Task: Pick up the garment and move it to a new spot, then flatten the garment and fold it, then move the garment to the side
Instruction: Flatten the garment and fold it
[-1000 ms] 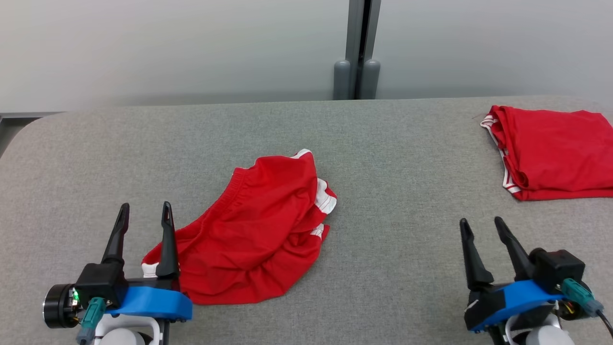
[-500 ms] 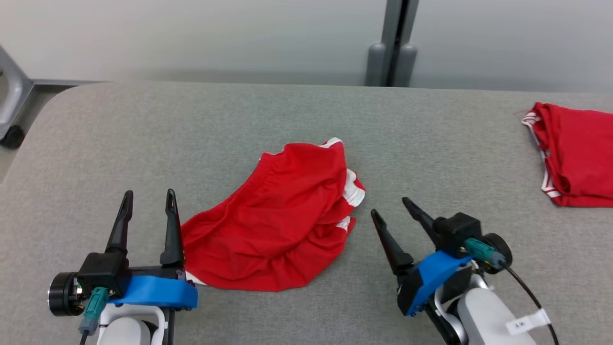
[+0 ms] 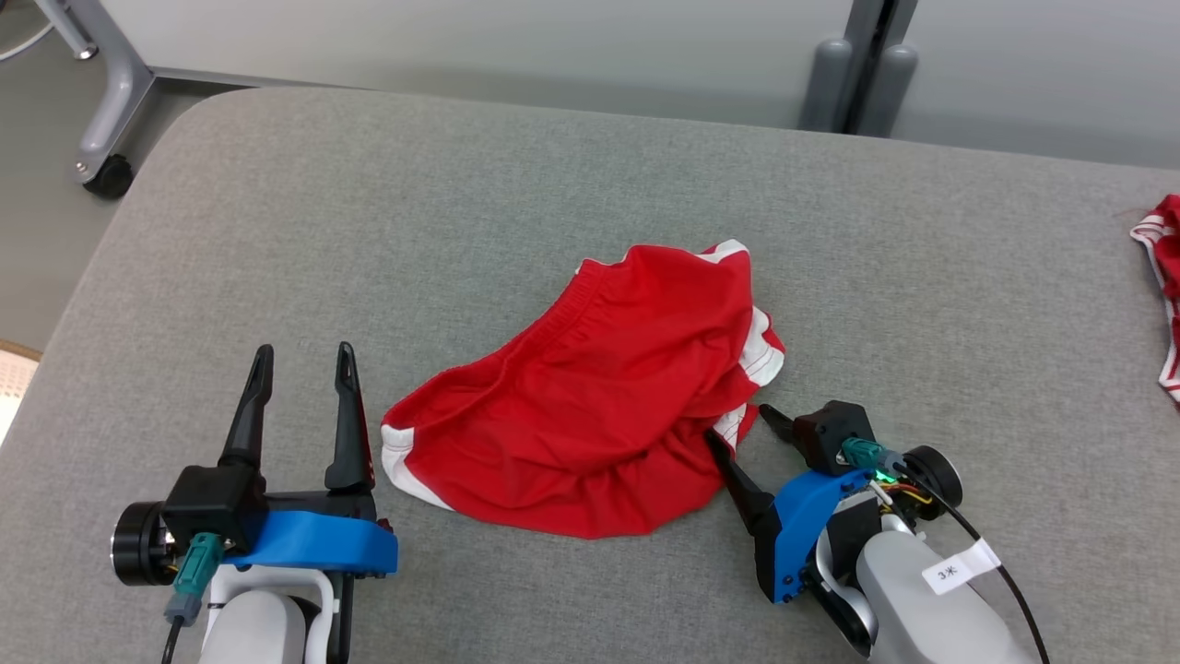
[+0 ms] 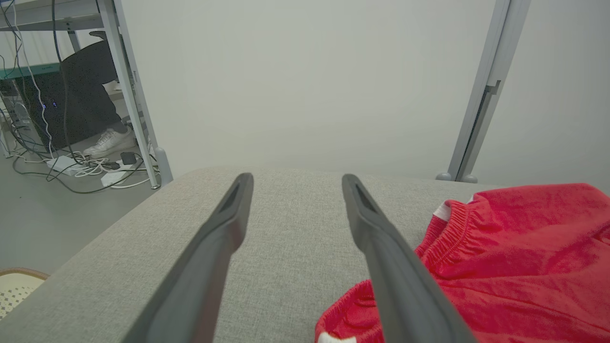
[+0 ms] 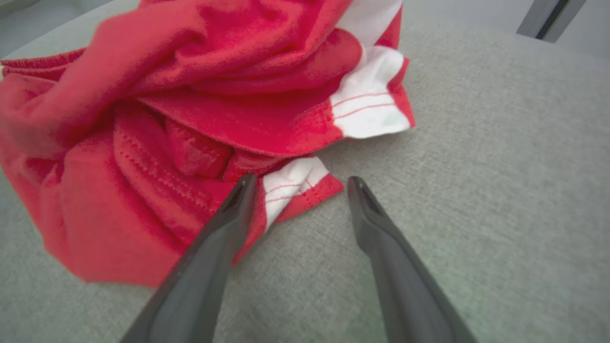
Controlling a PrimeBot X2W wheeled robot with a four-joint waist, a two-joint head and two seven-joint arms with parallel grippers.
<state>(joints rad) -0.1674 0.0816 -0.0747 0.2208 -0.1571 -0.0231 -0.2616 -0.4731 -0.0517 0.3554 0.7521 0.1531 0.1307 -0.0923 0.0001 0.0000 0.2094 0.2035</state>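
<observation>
A grey fabric-covered table (image 3: pixel 553 184) stands before a pale wall (image 3: pixel 461 37). The left wrist view adds cables (image 4: pixel 90 166) and a person's white shoe (image 4: pixel 107 141) beyond the table's left end. The left gripper (image 3: pixel 304 355) hovers with fingers apart and empty, just left of the crumpled red garment (image 3: pixel 590 406) at mid-table. In the right wrist view, the right gripper (image 3: pixel 737 422) has its fingers spread either side of a white hem corner (image 5: pixel 298 183), gripping nothing. A red-and-white cloth (image 3: pixel 1171 267) lies far right.
</observation>
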